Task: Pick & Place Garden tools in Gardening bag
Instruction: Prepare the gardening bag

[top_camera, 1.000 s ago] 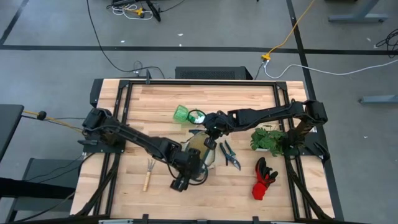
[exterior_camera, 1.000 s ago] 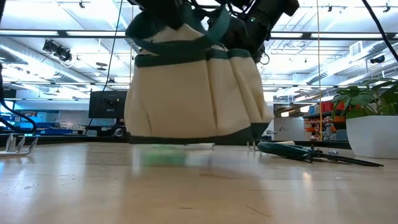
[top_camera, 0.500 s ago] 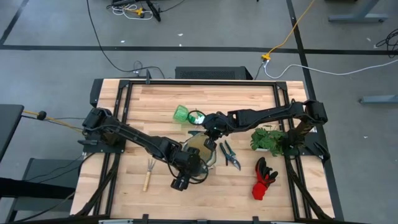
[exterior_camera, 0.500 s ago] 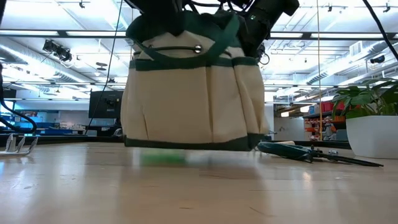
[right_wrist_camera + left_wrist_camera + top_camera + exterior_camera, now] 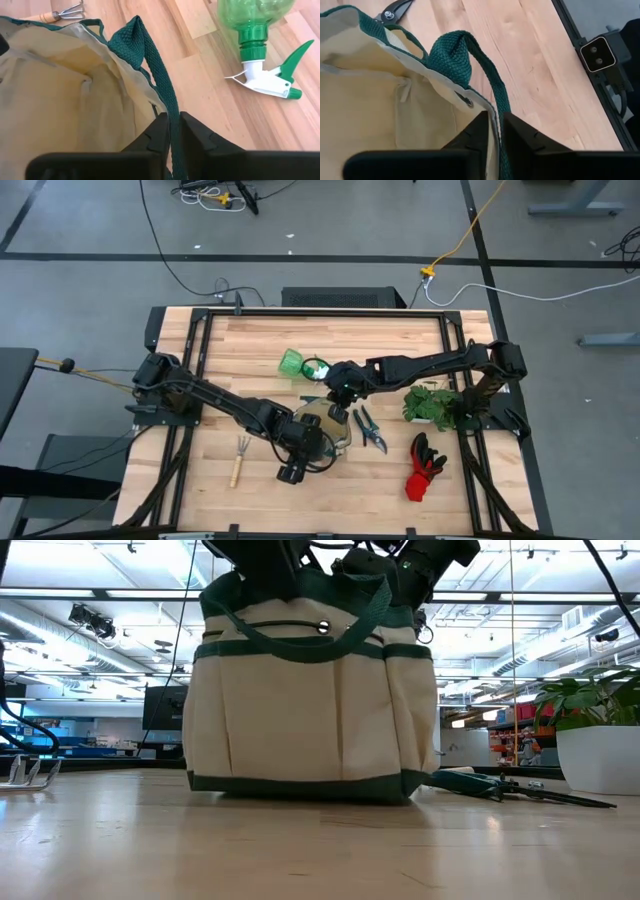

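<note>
The beige gardening bag with green trim stands upright on the table's middle; its base is on the wood. My left gripper is opening around its near rim. My right gripper is opening around its far rim. The green spray bottle lies behind the bag. One wooden-handled rake lies to the bag's left, and the dark shears to its right. The red-black gloves lie at the near right. My left gripper still has the bag's top rim between its two fingers, beside the green handle strap and a metal eyelet. The fingers come from above, pointing down. The bag stands below them, mouth open. My right gripper still has the green handle strap together with the rim on the bag's opposite side, between its two fingers. The fingers come from above, pointing down. The strap loops up slack past the fingers.
A leafy plant in a white pot stands right of the shears, close to my right arm. The spray bottle's white nozzle lies near my right gripper. Bare wood shows near the front edge.
Both grippers have moved a little with the bag. The bag hung tilted and clear of the table; now it is level with its base on the wood, and its front handle has dropped slack.
</note>
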`<state>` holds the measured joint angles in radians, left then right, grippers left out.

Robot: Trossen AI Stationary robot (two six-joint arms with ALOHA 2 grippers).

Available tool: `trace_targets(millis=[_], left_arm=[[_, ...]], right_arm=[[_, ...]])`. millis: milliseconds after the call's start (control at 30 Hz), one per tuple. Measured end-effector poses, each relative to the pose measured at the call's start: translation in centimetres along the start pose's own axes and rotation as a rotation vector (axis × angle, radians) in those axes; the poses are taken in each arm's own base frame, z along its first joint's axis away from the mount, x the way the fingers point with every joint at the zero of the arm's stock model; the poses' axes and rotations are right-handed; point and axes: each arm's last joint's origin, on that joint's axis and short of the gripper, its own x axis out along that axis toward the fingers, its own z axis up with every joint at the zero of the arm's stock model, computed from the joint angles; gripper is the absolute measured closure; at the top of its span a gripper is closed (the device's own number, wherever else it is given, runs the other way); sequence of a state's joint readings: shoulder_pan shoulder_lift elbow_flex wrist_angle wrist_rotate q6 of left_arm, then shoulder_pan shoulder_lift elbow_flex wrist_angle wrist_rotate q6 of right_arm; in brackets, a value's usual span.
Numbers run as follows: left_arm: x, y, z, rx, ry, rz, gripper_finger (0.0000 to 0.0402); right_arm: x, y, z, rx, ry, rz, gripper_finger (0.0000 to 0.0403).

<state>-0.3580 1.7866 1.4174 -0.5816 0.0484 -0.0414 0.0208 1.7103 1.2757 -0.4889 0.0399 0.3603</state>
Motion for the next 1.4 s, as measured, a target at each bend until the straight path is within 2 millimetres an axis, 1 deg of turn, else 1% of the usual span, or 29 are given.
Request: trace_targets(millis=[133,300,667,967,1100,1233,1333,1400], left_arm=[[0.0,0.0,-0.1,0.001,0.005,-0.001,0.0301],[0.0,0.0,-0.1,0.001,0.009,-0.001,0.0282],[-1.1,-0.9,0.7,0.03,0.025,-0.01,0.0266],[-1.2,-0.9,0.7,0.044,0.032,0.002,0.0268],[-1.3,-0.8,0.8,0.06,0.029,0.016,0.0269],[-2.3,-0.7,0.9,0.06,0.005,0.045,0.0269],[-3.5,-0.2,0.9,0.033,-0.005,0.114,0.0269],[-4.3,0.4,0.9,0.018,-0.012,0.151,0.0269]], right_arm=[[0.0,0.0,0.0,-0.002,0.002,0.006,0.0333],[0.0,0.1,0.0,0.0,0.006,0.018,0.032],[0.0,0.7,0.2,-0.009,-0.011,0.097,0.0316],[0.0,0.7,0.2,-0.027,-0.016,0.104,0.0316],[-0.4,0.7,0.4,-0.036,-0.027,0.106,0.0316],[-1.2,0.8,0.7,-0.052,-0.062,0.123,0.0316],[-2.1,1.1,1.2,-0.069,-0.11,0.184,0.0316],[-2.6,1.2,1.4,-0.072,-0.134,0.188,0.0316]])
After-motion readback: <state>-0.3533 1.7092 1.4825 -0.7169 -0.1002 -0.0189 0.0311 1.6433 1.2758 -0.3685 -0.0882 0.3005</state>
